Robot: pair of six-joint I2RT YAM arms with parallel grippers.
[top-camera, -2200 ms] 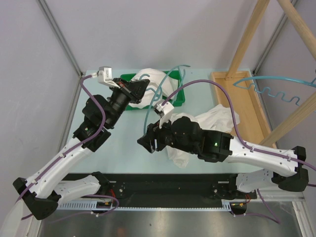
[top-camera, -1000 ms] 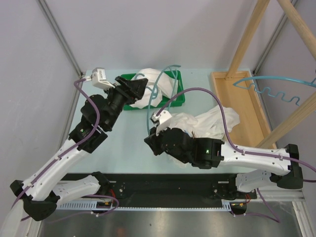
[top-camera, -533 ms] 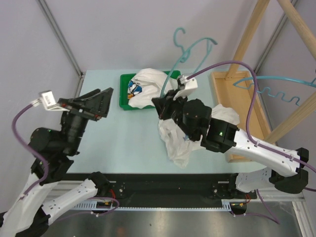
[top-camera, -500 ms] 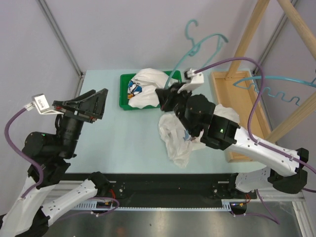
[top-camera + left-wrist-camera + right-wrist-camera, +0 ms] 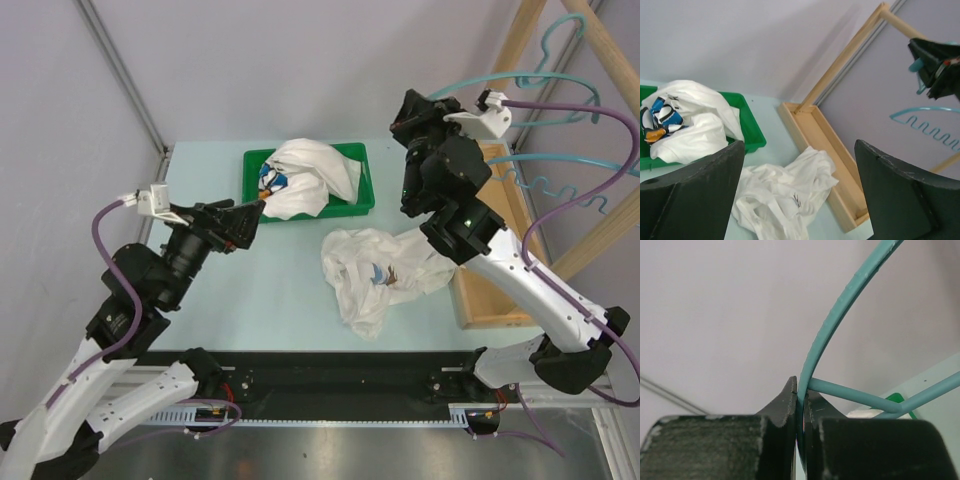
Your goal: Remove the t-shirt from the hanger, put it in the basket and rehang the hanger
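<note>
Item: t-shirt (image 5: 385, 275), white with a small print, crumpled on the worktop (image 5: 270, 290) toward its right edge. One fold touches the base of the wooden rack (image 5: 505, 240), and no hanger is in the shirt.
Hanger: teal wire hanger (image 5: 835, 315), bare, held high over the far right corner.
Right tool (image 5: 801, 390): clenched on the hanger wire, jaws pinching it just beside a junction.
Left tool (image 5: 799, 150): released, jaws wide with nothing between them, above the left half of the worktop.
Task status: judged done, apart from putting the hanger away.
Risk, slip: the thin round wire may swivel or slide out of so narrow a pinch, because most of the hanger's weight sits to one side of it.
Risk, collision: the hook or a shoulder may foul the second hanger (image 5: 560, 190) on the rack, or the rack's uprights, because the corner is crowded.
Surface: pale green, smooth and matte. A green bin (image 5: 350, 208) at the far edge holds another white garment (image 5: 310, 175).
Room: grey panel walls with metal framing at the corners.
</note>
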